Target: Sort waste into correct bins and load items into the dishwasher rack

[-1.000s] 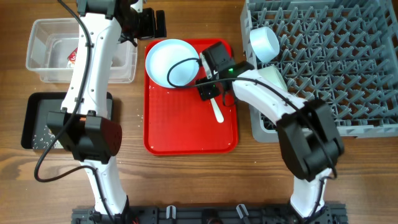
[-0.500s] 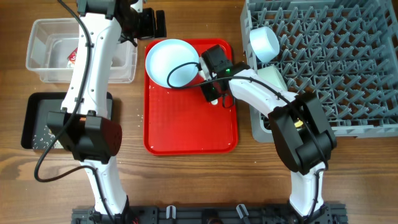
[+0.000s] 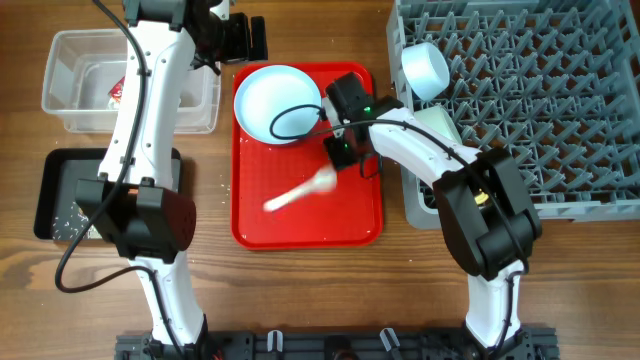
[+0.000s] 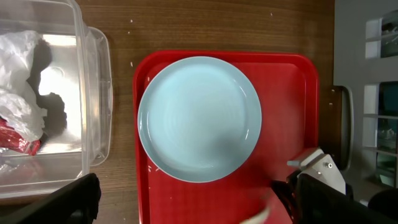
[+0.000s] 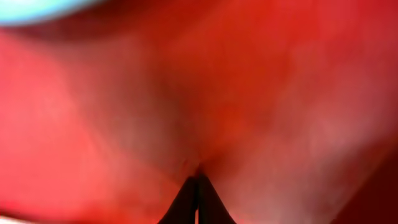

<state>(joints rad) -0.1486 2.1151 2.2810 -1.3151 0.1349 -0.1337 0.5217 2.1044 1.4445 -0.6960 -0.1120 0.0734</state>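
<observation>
The white spoon [image 3: 300,192] shows as a blurred streak on the red tray [image 3: 300,225], lower left of my right gripper [image 3: 340,152] and free of it. In the right wrist view that gripper [image 5: 198,186] is shut, fingertips pressed together over red tray with nothing between them. The pale blue plate [image 3: 272,100] rests at the tray's far end. My left gripper [image 3: 238,38] hovers open beyond the plate [image 4: 199,118], its fingers [image 4: 74,199] wide apart. A blur of the spoon [image 4: 258,216] shows at the bottom edge. The grey dishwasher rack [image 3: 540,100] holds a pale blue bowl [image 3: 424,68] and a pale green bowl [image 3: 435,125].
The clear tub [image 3: 75,75] at the far left holds the red-and-white wrapper [image 3: 117,92] and white tissue [image 4: 18,74]. The black tray [image 3: 55,195] below it has loose rice [image 3: 70,222]. The right arm reaches from the rack's corner over the red tray.
My right gripper closed from open. The spoon, which lay just below its fingers, has shot down and left across the red tray and is not held. The left arm stayed still.
</observation>
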